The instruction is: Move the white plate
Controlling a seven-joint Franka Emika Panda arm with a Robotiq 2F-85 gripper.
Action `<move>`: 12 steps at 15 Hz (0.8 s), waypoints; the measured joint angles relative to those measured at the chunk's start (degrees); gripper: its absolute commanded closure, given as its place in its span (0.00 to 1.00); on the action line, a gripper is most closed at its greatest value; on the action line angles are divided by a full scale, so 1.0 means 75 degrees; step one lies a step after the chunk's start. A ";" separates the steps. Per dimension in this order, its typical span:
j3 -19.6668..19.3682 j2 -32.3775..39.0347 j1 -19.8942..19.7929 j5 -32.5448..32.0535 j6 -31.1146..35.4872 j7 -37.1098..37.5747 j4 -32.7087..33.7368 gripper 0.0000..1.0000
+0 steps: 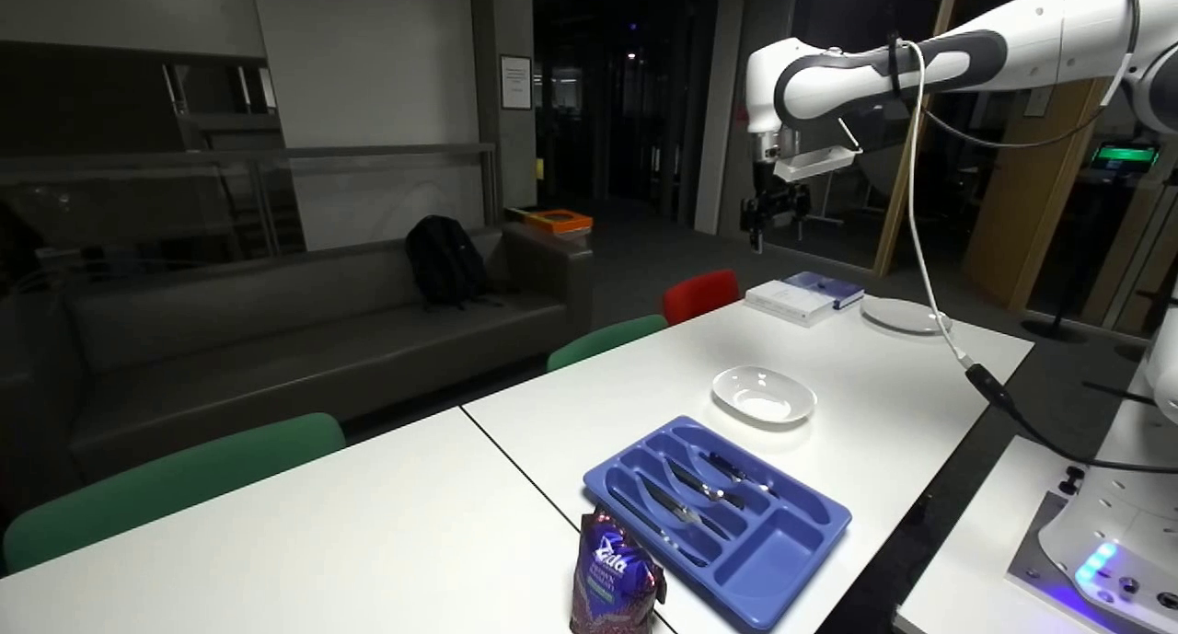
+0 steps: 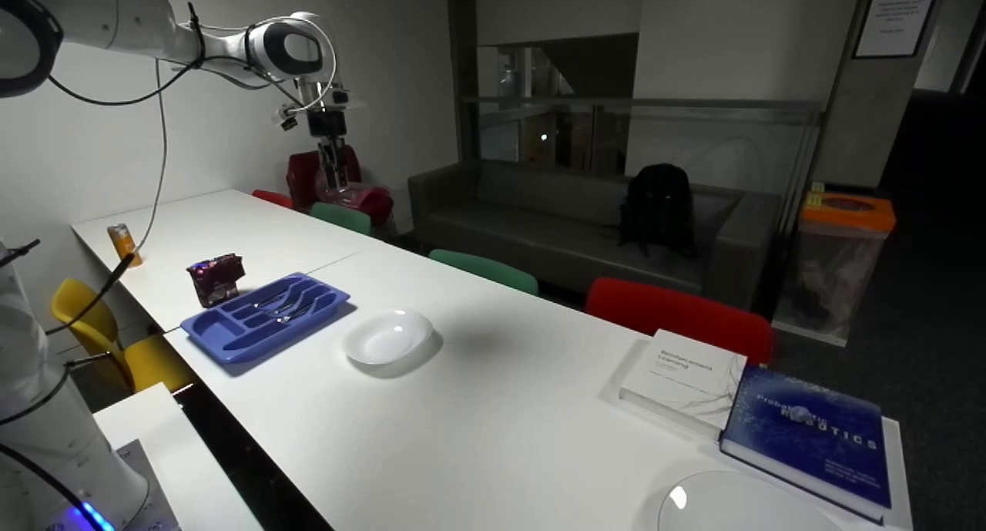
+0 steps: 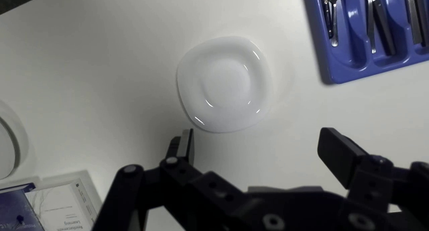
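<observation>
The tool [image 3: 256,133] hangs spread wide, the white plate [image 3: 225,84] clear of the tray's edge [image 3: 370,71].

One white plate [image 1: 764,398], one flat disc [image 1: 900,316] — two books [image 2: 687,378], one tray [image 1: 775,557].

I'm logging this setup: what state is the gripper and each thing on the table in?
Gripper: open, holding nothing
White plate: face up, empty
Blue cutlery tray: holding cutlery
White book: closed
Blue book: closed
Purple bag: standing, seal unclear
Orange can: standing
Flatter white disc: lying flat
</observation>
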 measured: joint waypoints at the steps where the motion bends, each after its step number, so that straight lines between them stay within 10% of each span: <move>1: -0.0016 0.0013 0.0013 0.0000 0.0000 0.0000 -0.0007 0.00; 12: -0.0116 0.0742 0.0397 -0.0006 -0.1216 0.0843 0.0874 0.00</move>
